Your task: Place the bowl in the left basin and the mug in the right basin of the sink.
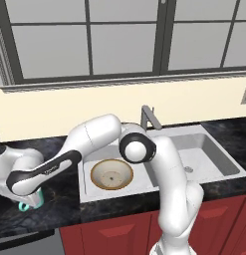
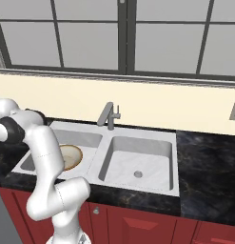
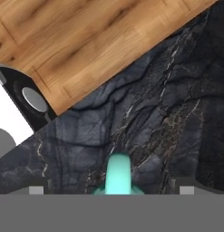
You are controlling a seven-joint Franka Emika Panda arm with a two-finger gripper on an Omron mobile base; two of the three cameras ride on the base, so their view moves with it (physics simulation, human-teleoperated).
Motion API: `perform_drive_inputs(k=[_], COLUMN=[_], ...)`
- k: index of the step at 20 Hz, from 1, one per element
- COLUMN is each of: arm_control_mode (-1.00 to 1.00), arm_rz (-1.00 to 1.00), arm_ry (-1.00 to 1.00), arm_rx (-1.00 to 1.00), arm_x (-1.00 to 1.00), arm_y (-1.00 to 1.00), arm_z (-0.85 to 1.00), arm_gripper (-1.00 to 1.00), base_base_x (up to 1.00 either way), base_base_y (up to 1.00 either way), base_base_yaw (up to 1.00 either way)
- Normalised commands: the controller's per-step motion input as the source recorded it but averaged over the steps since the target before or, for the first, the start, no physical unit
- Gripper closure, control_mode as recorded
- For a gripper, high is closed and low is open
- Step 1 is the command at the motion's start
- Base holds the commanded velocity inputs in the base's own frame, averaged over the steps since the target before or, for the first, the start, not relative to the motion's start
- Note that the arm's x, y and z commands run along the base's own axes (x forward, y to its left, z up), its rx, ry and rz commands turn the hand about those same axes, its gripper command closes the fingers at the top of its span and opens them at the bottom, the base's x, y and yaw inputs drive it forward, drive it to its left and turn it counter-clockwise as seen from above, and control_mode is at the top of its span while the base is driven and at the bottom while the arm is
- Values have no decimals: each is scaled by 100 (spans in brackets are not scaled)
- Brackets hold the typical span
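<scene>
The bowl [image 1: 112, 174] already lies in the left basin [image 1: 89, 185] of the sink. The gripper [image 1: 31, 198] hangs over the teal mug [image 1: 32, 203] on the dark surface [image 1: 60, 199], jaws spread wide around it. Likely next: close, lift, carry to the right basin [image 2: 138, 164].

A glossy white arm [image 1: 169, 169] of rounded segments with black joint bands.

Arm hides most of the mug [image 1: 32, 203].
</scene>
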Motion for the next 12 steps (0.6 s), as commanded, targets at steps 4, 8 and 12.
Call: perform_drive_inputs(k=[4, 8, 12], arm_control_mode=[-100, -100, -100], arm_rz=[0, 0, 0], arm_ry=[0, 0, 0], arm_rx=[0, 0, 0], arm_x=[1, 5, 6], arm_y=[0, 0, 0], arm_z=[-14, -13, -12], arm_gripper=[-100, 100, 100], base_base_x=[0, 0, 0], base_base_y=[0, 0, 0], base_base_yaw=[0, 0, 0])
